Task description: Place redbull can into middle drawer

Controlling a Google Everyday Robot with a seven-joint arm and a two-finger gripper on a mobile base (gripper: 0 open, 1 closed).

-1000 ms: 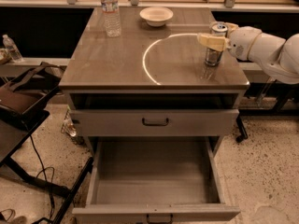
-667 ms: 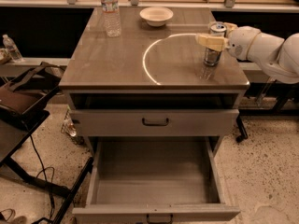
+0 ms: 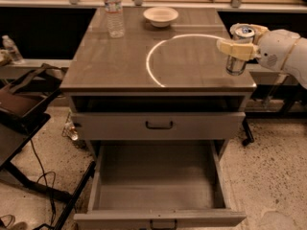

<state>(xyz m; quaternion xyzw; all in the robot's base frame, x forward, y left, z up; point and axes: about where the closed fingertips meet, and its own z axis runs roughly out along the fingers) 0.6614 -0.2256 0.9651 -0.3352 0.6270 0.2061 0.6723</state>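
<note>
The redbull can (image 3: 235,65) is held upright above the right part of the table top (image 3: 182,66), its silver lid showing. My gripper (image 3: 241,39) reaches in from the right and is shut on the can's upper half, with one pale finger (image 3: 231,48) across its front. The can no longer touches the table. The middle drawer (image 3: 158,190) is pulled wide open below, its grey tray bare, with its dark handle (image 3: 163,223) at the bottom edge.
A closed grey drawer front (image 3: 159,125) sits above the open one. A clear water bottle (image 3: 114,12) and a white bowl (image 3: 160,16) stand at the table's back. A dark cart (image 3: 21,104) with cables is at left.
My gripper has moved to the right with the can, closer to the table's right edge. The drawer, bottle and bowl have not moved.
</note>
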